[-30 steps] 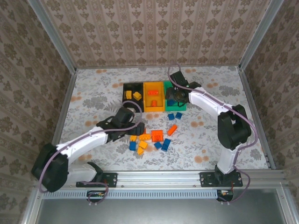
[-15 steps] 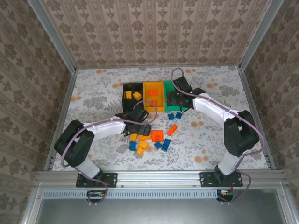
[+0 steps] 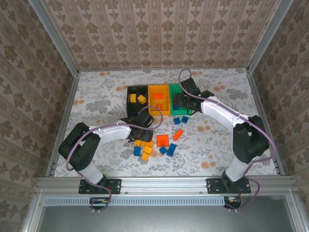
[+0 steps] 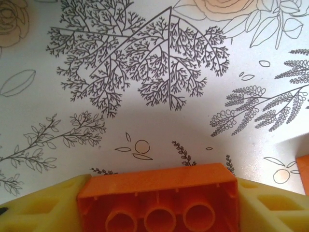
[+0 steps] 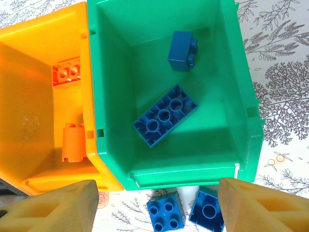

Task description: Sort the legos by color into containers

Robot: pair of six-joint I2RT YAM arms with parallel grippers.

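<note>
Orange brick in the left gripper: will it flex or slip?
Probably rigid: the orange brick looks like hard moulded plastic, with straight edges. Likely light: its underside is hollow. Its smooth sides might slip, though fingers of the left gripper flank both ends squarely.

An orange brick (image 4: 159, 188) sits gripped between the pale fingers (image 4: 43, 208) of the left tool (image 4: 157, 203). The bottom edge of the left wrist view cuts off both brick and fingers, so only the brick's hollow underside shows. Another orange piece (image 4: 304, 169) is clipped by the right edge. In the right wrist view, the yellow-orange bin (image 5: 43, 29) runs off the left edge. One finger (image 5: 263, 208) of the wide-spread right tool (image 5: 158, 193) covers part of a blue brick (image 5: 206, 211). Seen from above, the right arm's wrist hides much of the green bin (image 3: 173, 92).
</note>
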